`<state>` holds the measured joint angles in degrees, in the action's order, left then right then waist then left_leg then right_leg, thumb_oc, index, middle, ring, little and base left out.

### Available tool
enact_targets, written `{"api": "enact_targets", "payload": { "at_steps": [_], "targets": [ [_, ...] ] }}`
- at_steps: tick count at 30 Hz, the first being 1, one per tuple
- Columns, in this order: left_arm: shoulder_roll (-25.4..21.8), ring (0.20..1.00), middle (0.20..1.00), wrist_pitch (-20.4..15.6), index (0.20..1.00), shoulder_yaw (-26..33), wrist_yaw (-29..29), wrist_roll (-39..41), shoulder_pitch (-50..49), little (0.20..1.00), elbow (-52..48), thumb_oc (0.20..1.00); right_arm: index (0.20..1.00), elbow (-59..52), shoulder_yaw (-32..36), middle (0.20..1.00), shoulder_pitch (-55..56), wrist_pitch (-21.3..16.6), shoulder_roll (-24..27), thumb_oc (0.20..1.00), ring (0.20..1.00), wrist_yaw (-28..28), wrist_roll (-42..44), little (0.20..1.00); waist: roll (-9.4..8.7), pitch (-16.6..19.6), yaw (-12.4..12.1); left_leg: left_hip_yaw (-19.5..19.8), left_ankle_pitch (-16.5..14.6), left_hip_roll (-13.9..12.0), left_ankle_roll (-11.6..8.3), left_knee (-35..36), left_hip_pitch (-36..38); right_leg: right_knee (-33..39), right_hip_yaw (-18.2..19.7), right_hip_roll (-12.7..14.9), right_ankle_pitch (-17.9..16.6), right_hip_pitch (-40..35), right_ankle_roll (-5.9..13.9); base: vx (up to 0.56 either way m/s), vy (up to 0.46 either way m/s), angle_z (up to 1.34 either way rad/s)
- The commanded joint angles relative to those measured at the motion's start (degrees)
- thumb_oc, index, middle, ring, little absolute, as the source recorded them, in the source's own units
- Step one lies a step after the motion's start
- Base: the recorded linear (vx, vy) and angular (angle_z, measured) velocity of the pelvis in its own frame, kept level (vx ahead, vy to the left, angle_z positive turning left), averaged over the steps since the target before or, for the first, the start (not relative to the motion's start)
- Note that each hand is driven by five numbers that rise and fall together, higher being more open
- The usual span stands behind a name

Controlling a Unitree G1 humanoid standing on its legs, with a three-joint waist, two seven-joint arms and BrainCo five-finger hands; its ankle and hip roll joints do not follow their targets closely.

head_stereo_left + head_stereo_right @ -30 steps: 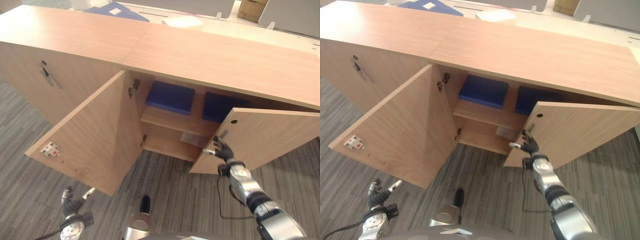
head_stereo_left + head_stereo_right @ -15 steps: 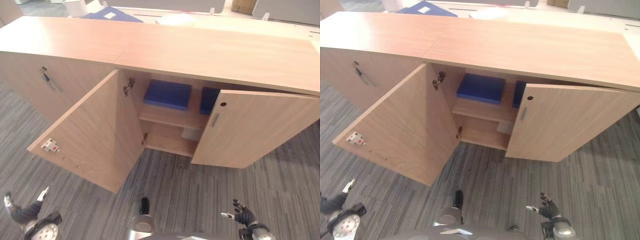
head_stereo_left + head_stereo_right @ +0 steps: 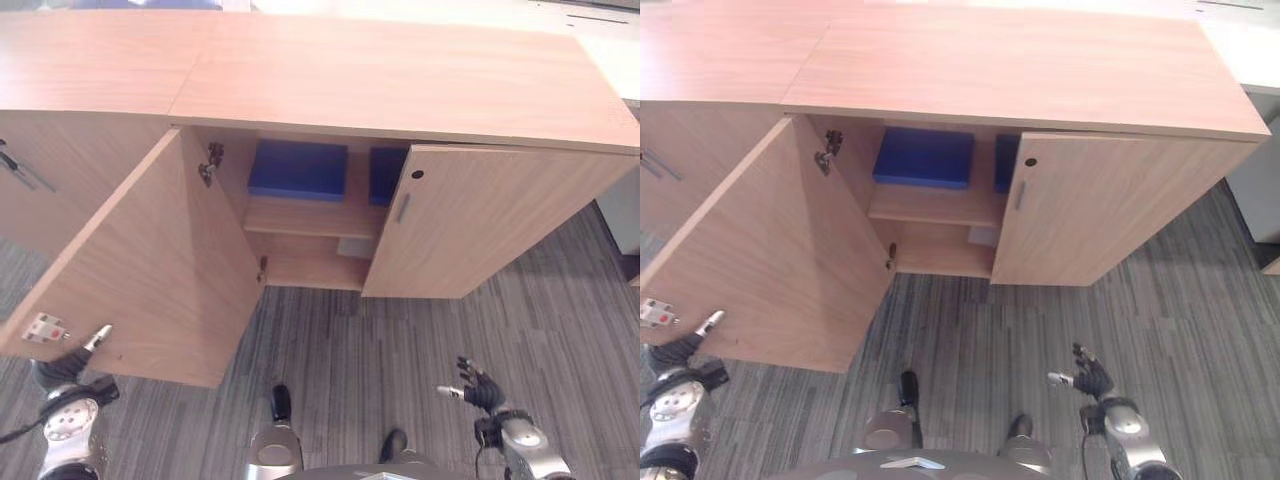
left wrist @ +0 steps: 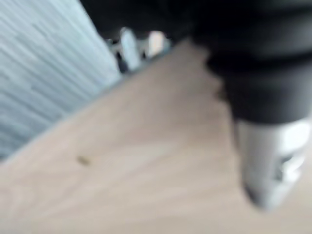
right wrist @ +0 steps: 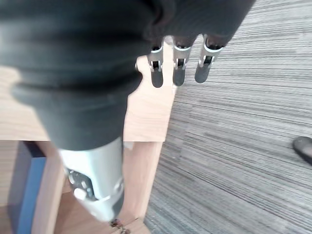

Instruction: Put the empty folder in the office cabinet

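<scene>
Light wood-grain office cabinet (image 3: 400, 80): left door (image 3: 140, 270) swung wide, right door (image 3: 480, 225) part-closed, nearly flush with the carcass. Two blue folders lie flat on the upper shelf (image 3: 310, 218), one (image 3: 298, 170) in the open bay, the other (image 3: 385, 175) partly hidden behind the right door; which is the empty one cannot be told. Judgement: filing is done and the doors are left to shut. To do that well, lay flat fingers on the outer face near the free edge and push slowly, right door first, so neither swings back. Right hand (image 3: 478, 392) hangs low over the grey carpet (image 3: 560, 330), fingers spread open, holding and touching nothing. Left hand (image 3: 62, 368) sits just beside the left door's lower edge; fingers spread open, contact unclear.
</scene>
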<state>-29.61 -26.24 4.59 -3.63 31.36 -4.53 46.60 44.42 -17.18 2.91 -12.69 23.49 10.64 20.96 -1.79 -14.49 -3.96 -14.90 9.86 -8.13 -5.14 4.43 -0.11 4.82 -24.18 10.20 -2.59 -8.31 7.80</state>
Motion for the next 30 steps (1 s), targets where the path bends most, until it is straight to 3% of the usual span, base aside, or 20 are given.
{"api": "enact_targets", "payload": {
  "at_steps": [1,8,17,20,23,27,30],
  "targets": [
    [6.00,1.000,1.000,-0.43,1.000,-10.68,7.81,-4.28,5.32,1.000,-1.29,1.000,1.000,-1.71,0.14,1.000,-1.92,-0.58,1.74,1.000,1.000,-0.53,0.13,1.000,1.58,2.42,2.14,1.56,-5.59,-2.92,-0.78,0.57,3.56,-3.13,4.10,-1.01,2.42,1.83,-1.75,0.03,-0.086,-0.19],
    [11.24,1.000,1.000,0.43,1.000,-16.03,10.02,-2.00,4.02,1.000,-3.01,1.000,1.000,-0.88,0.86,1.000,-0.80,1.27,-0.17,1.000,1.000,-4.36,-4.42,1.000,2.14,2.83,4.37,-0.54,-4.61,-4.28,-1.90,0.57,4.54,-2.33,4.61,-1.85,2.17,0.93,-2.16,0.00,-0.084,-0.15],
    [13.47,1.000,1.000,-1.02,1.000,-18.51,11.74,-0.46,7.04,1.000,-1.08,1.000,1.000,3.50,-0.54,1.000,0.76,-1.22,-1.21,1.000,1.000,-6.23,-7.78,1.000,1.82,2.94,6.99,-3.13,-4.48,-5.07,-2.09,0.57,6.09,-2.24,6.16,-2.55,2.31,0.30,-2.26,0.00,-0.034,-0.20],
    [13.80,1.000,1.000,-1.56,1.000,-18.50,9.33,-0.84,10.12,1.000,-0.89,1.000,1.000,3.60,-1.02,1.000,1.22,-1.67,-1.08,1.000,1.000,-5.62,-8.83,1.000,1.79,3.35,8.17,-3.90,-4.70,-5.12,-2.00,0.57,6.80,-1.98,7.14,-2.65,2.14,-0.06,-2.03,0.04,0.039,-0.18],
    [13.50,1.000,1.000,-0.22,1.000,-18.20,7.11,0.30,13.44,1.000,-0.03,1.000,1.000,3.53,-1.73,1.000,1.17,-1.87,-0.66,1.000,1.000,-4.89,-9.40,1.000,1.85,3.81,9.08,-4.48,-4.90,-5.09,-1.90,0.57,7.25,-1.83,7.68,-2.57,2.24,-0.41,-1.86,0.05,0.057,-0.21],
    [11.25,1.000,1.000,5.23,1.000,-17.09,0.50,0.99,21.65,1.000,4.84,1.000,1.000,3.40,-4.35,1.000,0.68,-2.22,-0.07,1.000,1.000,-4.87,-9.72,1.000,1.98,5.17,11.35,-5.09,-6.33,-4.70,-2.16,0.57,8.96,-1.36,8.88,-2.22,2.77,-1.57,-0.68,0.13,0.086,-0.11],
    [9.42,1.000,1.000,7.77,1.000,-16.17,-0.69,1.75,25.06,1.000,8.28,1.000,1.000,3.04,-5.45,1.000,0.57,-2.23,0.05,1.000,1.000,-5.13,-9.65,1.000,2.02,5.64,12.30,-5.55,-6.59,-4.53,-2.10,0.57,9.35,-1.31,9.27,-2.10,2.73,-1.59,-0.40,0.05,0.064,-0.16]
  ]
}}
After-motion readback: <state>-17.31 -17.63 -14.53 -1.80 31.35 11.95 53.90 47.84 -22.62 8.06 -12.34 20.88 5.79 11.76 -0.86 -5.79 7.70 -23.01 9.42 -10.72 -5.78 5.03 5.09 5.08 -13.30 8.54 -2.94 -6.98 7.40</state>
